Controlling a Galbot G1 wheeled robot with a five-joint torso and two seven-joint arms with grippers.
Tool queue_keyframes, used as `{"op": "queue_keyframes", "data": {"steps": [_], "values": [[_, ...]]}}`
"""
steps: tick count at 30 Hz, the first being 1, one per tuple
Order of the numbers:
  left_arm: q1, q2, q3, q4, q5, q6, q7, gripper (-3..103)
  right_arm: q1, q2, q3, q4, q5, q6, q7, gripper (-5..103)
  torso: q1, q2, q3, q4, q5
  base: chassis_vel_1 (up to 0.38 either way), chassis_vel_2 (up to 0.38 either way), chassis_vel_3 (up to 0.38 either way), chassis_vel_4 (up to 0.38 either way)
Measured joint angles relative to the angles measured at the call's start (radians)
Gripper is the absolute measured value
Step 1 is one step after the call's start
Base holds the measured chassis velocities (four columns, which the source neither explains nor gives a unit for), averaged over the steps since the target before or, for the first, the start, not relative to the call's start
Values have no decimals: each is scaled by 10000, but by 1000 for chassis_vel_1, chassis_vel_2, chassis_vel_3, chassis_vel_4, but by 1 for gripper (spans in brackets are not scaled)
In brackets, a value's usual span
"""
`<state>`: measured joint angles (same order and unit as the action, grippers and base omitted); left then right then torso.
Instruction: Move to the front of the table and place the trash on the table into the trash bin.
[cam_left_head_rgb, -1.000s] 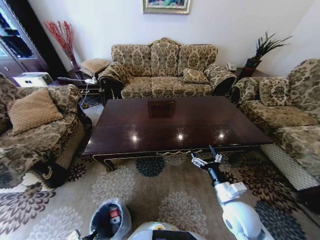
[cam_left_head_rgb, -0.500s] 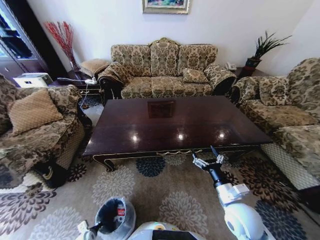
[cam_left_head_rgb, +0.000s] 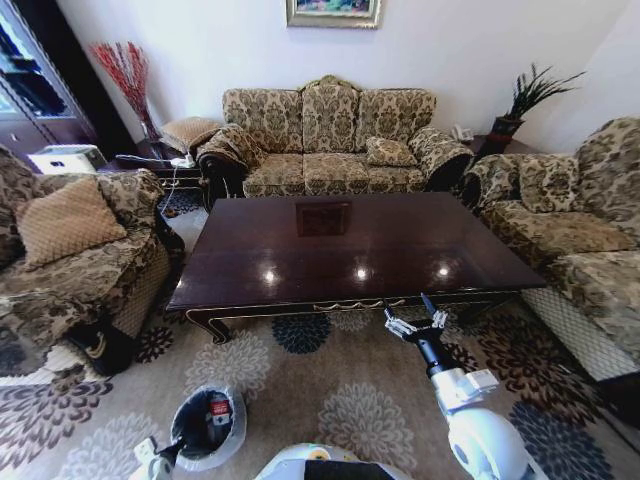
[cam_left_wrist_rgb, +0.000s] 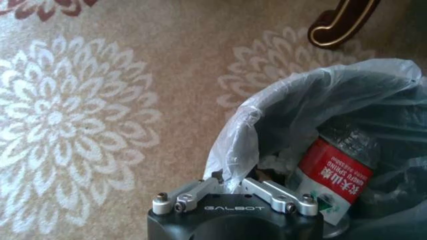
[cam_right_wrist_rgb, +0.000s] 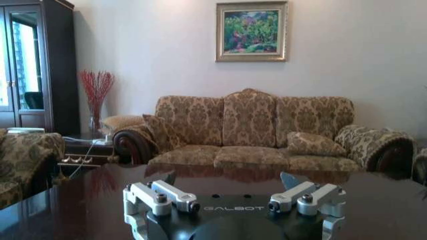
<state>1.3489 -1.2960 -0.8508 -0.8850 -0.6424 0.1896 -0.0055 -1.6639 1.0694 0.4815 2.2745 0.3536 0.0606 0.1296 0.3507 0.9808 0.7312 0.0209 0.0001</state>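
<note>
Since half a second ago, finds the trash bin (cam_left_head_rgb: 240, 430) shifted a little toward the robot's left on the flowered carpet (cam_left_head_rgb: 330, 385), the left gripper (cam_left_head_rgb: 150, 462) shifted along with it, and the right gripper (cam_left_head_rgb: 415, 318) and the table (cam_left_head_rgb: 350, 240) much where they were. From the head: sees the bin near the robot's base, well apart from the table's front edge, with a crushed bottle (cam_left_head_rgb: 215, 408) showing its red label inside; places the left gripper just beside the bin's rim at the lower left; places the right gripper low before the table's near edge, jaws spread wide and holding nothing; shows a patterned sofa (cam_left_head_rgb: 330, 140) beyond the table. From the left wrist: catches the left gripper (cam_left_wrist_rgb: 231, 181) drawn narrow, pinching the edge of the bin's (cam_left_wrist_rgb: 300, 105) plastic bag; shows the bottle (cam_left_wrist_rgb: 333, 175) lying inside against the bag, the carpet (cam_left_wrist_rgb: 100, 110) below, and a table leg (cam_left_wrist_rgb: 340, 22) farther off. From the right wrist: looks across the glossy table (cam_right_wrist_rgb: 67, 200) toward the sofa (cam_right_wrist_rgb: 253, 130) and a framed painting (cam_right_wrist_rgb: 251, 31), with the right gripper (cam_right_wrist_rgb: 227, 177) wide apart just above the tabletop's near part.
</note>
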Motion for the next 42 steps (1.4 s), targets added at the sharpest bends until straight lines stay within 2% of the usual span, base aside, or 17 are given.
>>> {"op": "queue_keyframes", "data": {"steps": [7,9,15,17,18,20,22,23,25,27,30,32,34,37,38,40,42], "values": [[306,-87,123,-402,736,-383,6,30,118,-42,18,-43,-2,59,0,100,-1,0,-1,1,0,0,0,0,0],[366,-81,122,-480,776,-383,9,30,146,-35,5,-62,-7,60,0,100,0,0,-1,0,2,0,0,0,0],[1474,-61,-214,-1826,782,-350,87,57,435,-13,-109,-139,39,83,0,100,0,0,-1,-2,-1,0,0,0,0],[1592,-69,-257,-1982,725,-349,84,57,464,-12,-114,-139,59,73,0,100,-1,0,-1,-2,-1,0,0,0,0],[2162,-120,-451,-2771,474,-350,52,68,607,18,-152,-139,173,-13,0,100,-1,1,-1,-2,-3,0,0,0,0],[2533,-179,-621,-3300,373,-362,-13,68,697,51,-175,-148,194,-48,0,100,-1,0,-1,0,-1,0,0,0,0],[3074,-391,-997,-4321,358,-331,-223,78,782,115,-186,-159,76,-146,0,100,-1,0,0,5,4,0,0,0,0],[3569,-659,-1353,-5496,338,-195,-433,84,780,180,-186,-113,-159,-317,0,100,-1,1,-1,0,1,0,0,0,0],[3704,-754,-1475,-5866,358,-103,-496,89,763,193,-183,-76,-200,-370,0,100,-1,1,-1,-1,0,0,0,0,0],[4212,-1128,-1973,-7256,424,-58,-600,98,639,238,-161,173,-315,-511,0,100,-1,0,-1,-4,-3,0,0,0,0],[4511,-1329,-2325,-8263,310,-93,-617,99,565,256,-119,374,-339,-588,0,100,-1,1,-1,0,-4,0,0,0,0],[4953,-1400,-2740,-10159,92,-324,-594,100,426,265,-39,705,-348,-679,0,100,-2,1,-1,-2,4,0,0,0,0],[5089,-1362,-2811,-10789,90,-486,-521,100,335,262,-9,822,-356,-701,0,100,-1,1,-1,-1,1,0,0,0,0],[5316,-899,-2892,-13186,158,-991,-127,100,-123,261,155,1160,-474,-590,0,100,-1,1,0,-3,4,0,0,0,0],[5316,-899,-2892,-13186,158,-991,-127,100,-123,261,155,1160,-474,-590,0,100,-1,1,0,-3,4,0,0,0,0],[5202,-269,-2737,-15021,18,-990,-345,100,-641,378,249,1443,-672,-300,0,100,-1,1,-1,-6,6,0,0,0,0],[5081,151,-2701,-15883,-225,-733,-440,100,-1032,482,291,1619,-844,-87,0,100,-1,0,0,-7,2,0,0,0,0]]}}
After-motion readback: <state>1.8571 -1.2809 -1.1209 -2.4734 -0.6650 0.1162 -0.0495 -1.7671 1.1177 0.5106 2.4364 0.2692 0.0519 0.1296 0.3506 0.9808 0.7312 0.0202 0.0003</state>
